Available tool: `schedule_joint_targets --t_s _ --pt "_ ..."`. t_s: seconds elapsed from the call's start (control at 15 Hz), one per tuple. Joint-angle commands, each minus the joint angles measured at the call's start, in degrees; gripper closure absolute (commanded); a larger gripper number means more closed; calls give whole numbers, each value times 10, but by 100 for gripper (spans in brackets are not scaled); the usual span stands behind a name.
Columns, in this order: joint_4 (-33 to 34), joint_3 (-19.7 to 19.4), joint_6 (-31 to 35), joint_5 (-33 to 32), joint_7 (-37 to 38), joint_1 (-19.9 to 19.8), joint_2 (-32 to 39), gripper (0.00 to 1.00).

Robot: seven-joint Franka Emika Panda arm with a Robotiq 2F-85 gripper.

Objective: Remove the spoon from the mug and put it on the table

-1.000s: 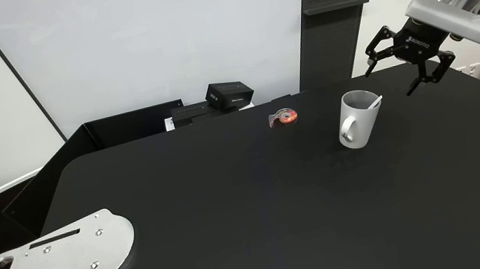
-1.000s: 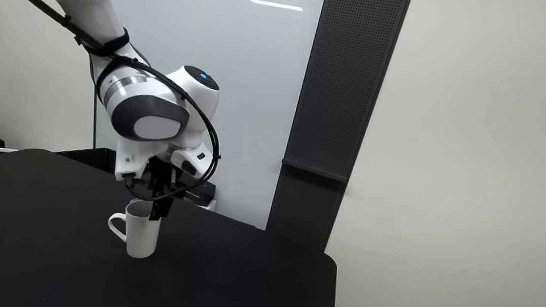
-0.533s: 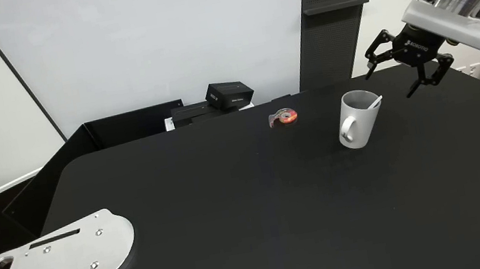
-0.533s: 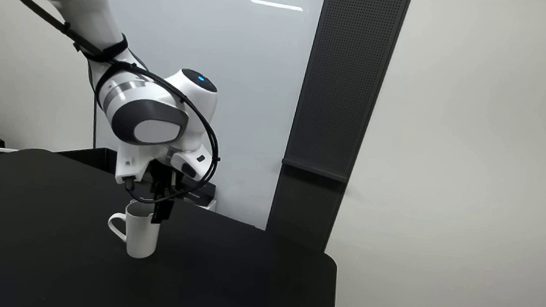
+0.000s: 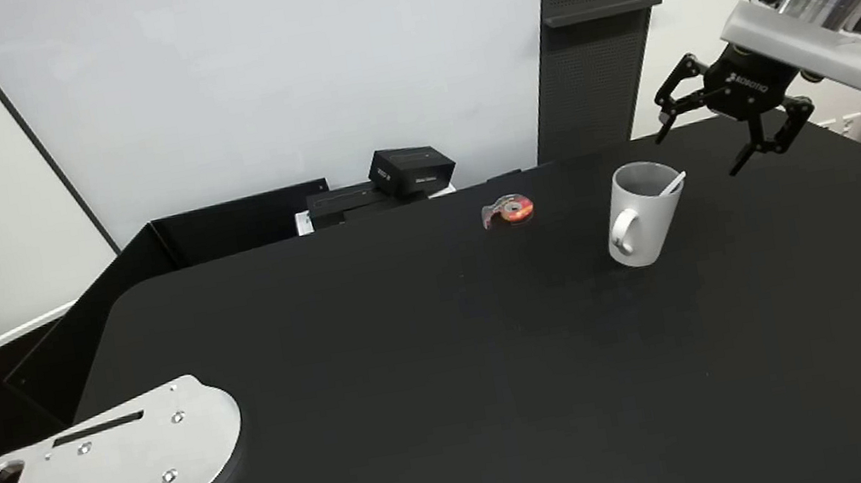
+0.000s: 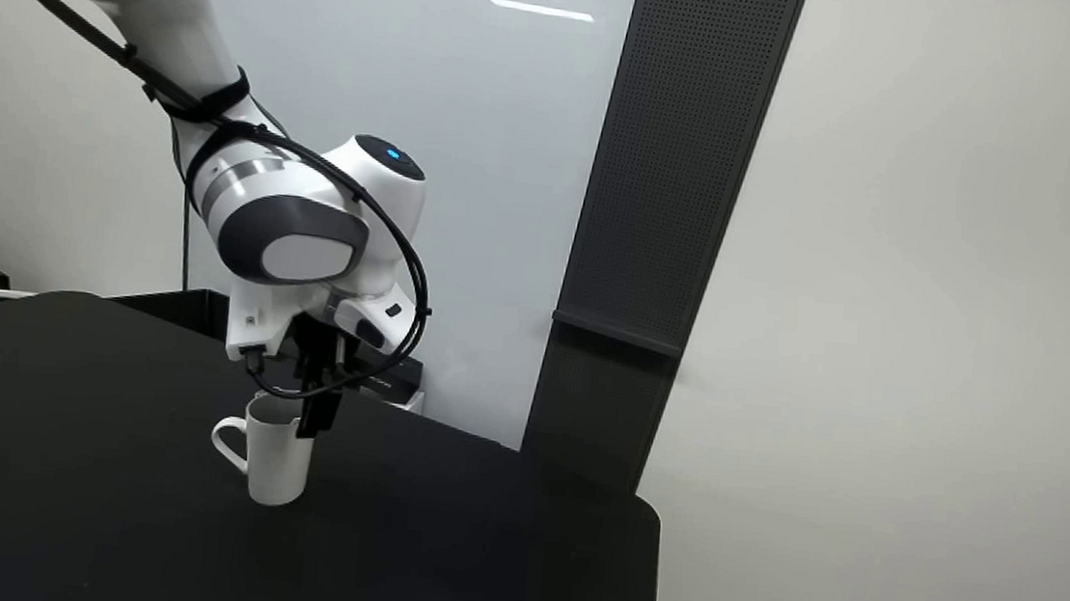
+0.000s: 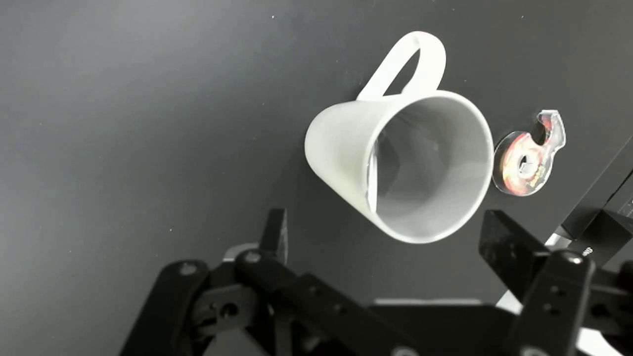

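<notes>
Robotiq gripper [image 5: 696, 156] hangs in the air, released, its black fingers [image 7: 508, 251] spread wide and angled down toward 7 or 8 o'clock in an exterior view. Left to right there, a slotted pale-grey metal plate [image 5: 117, 468] lies at 8 o'clock, overhanging the edge of the black-topped table [image 5: 418, 382]. At 12 o'clock, beyond the table, a black box with pale lettering [image 5: 412, 171] sits on other dark boxes [image 5: 346, 201]. Then a clear adhesive-tape dispenser [image 5: 514, 209] rests on the tabletop at about 9 o'clock from the light-grey mug [image 5: 648, 224]. That mug stands upright, its handle toward 8 o'clock. The white spoon [image 5: 673, 184] is inside it, leaning at the rim, its end poking out toward 2 o'clock; the gripper is also toward 2 o'clock from the mug, near but apart.

In an exterior view, the white Franka arm [image 6: 306, 258] extends from 10 o'clock, a dark finger overlapping the mug's rim at about 1 o'clock.

In the wrist view, one finger sits at 8 o'clock from the mug, the spoon rests against the inner wall between 8 and 9 o'clock, the mug's handle juts out near 12, and the opposite finger sits between 4 and 5.
</notes>
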Motion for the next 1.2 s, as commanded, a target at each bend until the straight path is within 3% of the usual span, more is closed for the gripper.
schedule_joint_targets --t_s 0.0,1.13 --pt "0 7 10 7 -3 -5 -1 0" --pt "6 31 48 19 -46 -16 22 0"
